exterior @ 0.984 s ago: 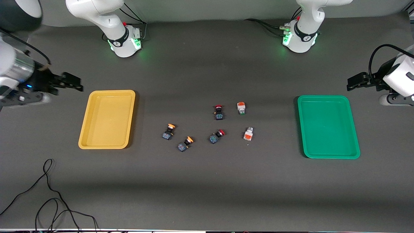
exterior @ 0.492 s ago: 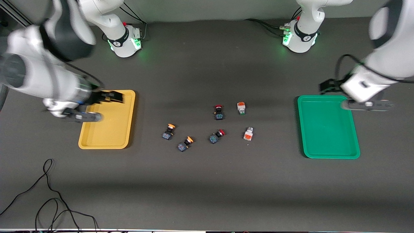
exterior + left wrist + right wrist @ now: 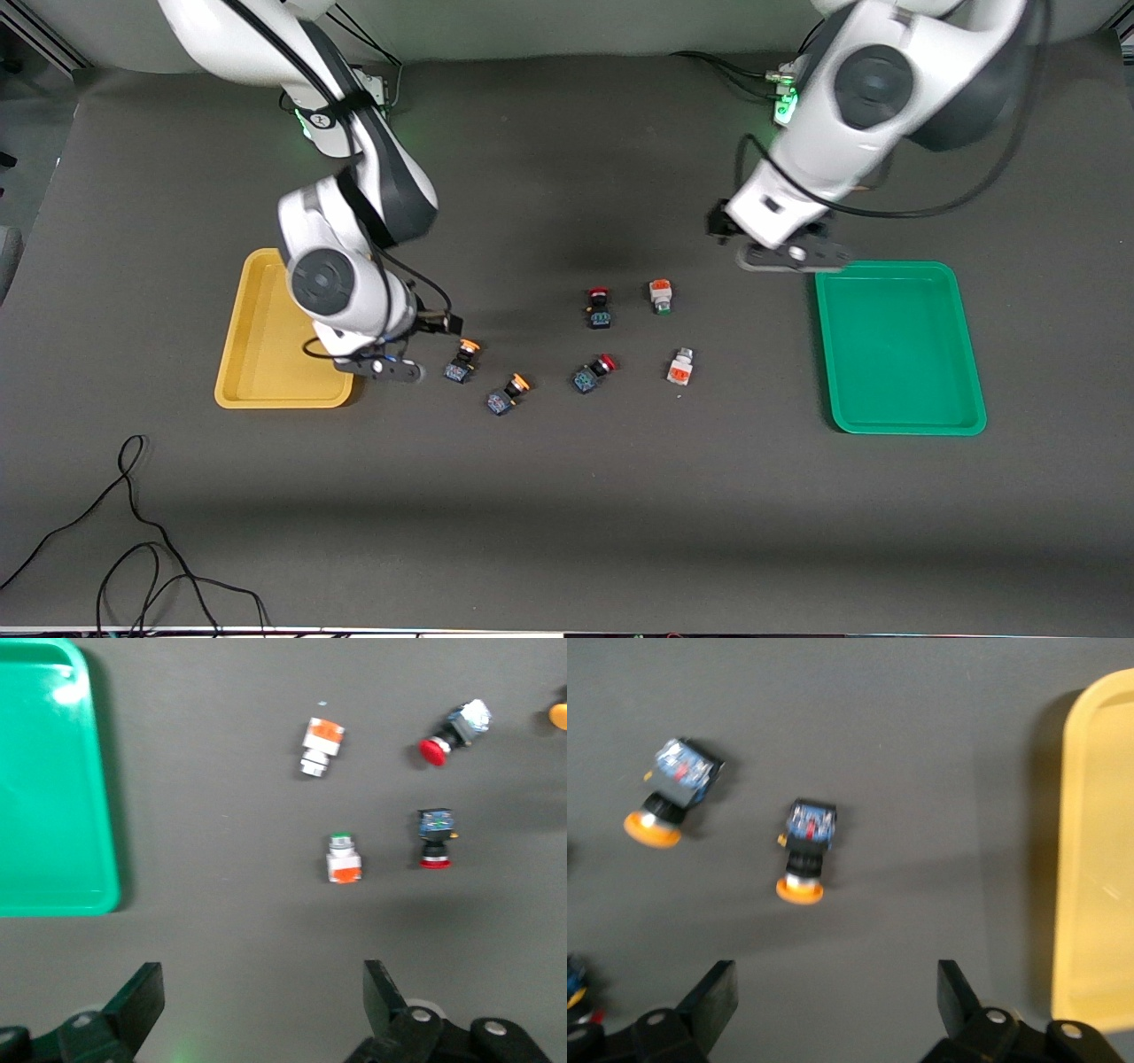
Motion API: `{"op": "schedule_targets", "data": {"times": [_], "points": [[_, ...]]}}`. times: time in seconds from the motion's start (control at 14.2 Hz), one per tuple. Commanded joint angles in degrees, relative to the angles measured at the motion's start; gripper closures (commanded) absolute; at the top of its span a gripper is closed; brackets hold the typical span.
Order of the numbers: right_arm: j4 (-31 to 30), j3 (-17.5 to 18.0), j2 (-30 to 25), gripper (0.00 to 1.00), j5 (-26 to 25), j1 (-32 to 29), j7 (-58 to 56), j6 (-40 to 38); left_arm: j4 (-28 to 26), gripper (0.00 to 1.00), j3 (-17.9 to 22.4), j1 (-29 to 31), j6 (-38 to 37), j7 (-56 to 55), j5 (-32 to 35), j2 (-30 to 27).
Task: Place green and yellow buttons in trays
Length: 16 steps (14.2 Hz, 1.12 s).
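Dark table (image 3: 567, 496), both trays empty. Right gripper (image 3: 833, 1005) over yellow button (image 3: 806, 850), left gripper (image 3: 257, 1010) near white button (image 3: 342, 858); both gaped wide. Approach step; descent probably next.

no text, number or brand can be read anywhere. the only mark is a small black-and-white emblem on the dark ring of the right arm's base (image 3: 321, 120), too small to make out; the trays, buttons and table carry no legible labels.
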Motion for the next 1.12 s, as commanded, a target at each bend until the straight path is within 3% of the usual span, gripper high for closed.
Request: {"op": "schedule_targets", "data": {"times": [0.0, 0.21, 0.35, 0.56, 0.63, 0.7, 0.84, 0.91, 1.05], "points": [[-0.8, -0.37, 4.1, 0.0, 0.52, 0.55, 4.03, 6.47, -5.7, 0.0, 0.49, -6.13, 6.14, -6.73, -0.59, -2.01], [-2.3, -0.29, 8.14, 0.0, 2.26, 1.16, 4.74, 13.78, -8.78, 0.0, 0.4, -8.26, 11.15, -10.33, -0.59, -0.27], [-2.3, -0.37, 10.34, 0.0, 5.26, 1.34, 5.1, 17.82, -10.1, 0.0, 0.49, -8.61, 15.37, -11.22, -0.24, 3.16], [-2.3, -0.37, 12.81, 0.01, 5.53, 1.6, 5.27, 21.08, -12.99, 0.0, 0.49, -9.05, 23.88, -12.37, 1.51, 9.22], [-2.3, -0.37, 13.25, 0.07, 5.44, 1.6, 5.88, 21.44, -14.4, 0.0, 0.49, -9.14, 27.05, -12.72, 3.26, 11.24], [-2.21, -0.37, 13.25, 0.23, 5.53, 1.6, 6.15, 21.53, -15.37, 0.0, 0.49, -9.14, 30.3, -14.11, 5.19, 13.35], [-2.21, -0.37, 13.25, 0.89, 5.53, 1.6, 8.95, 21.44, -15.91, 0.0, 0.49, -9.14, 34.01, -17.88, 10.46, 18.0], [-2.21, -0.37, 13.17, 1.0, 5.53, 1.6, 9.75, 21.27, -15.82, 0.0, 0.49, -9.14, 35.85, -19.99, 13.1, 20.2], [-2.04, -0.46, 12.47, 1.0, 5.44, 1.43, 9.67, 20.57, -15.64, 0.0, 0.67, -9.14, 39.72, -21.59, 15.84, 23.99]]}}
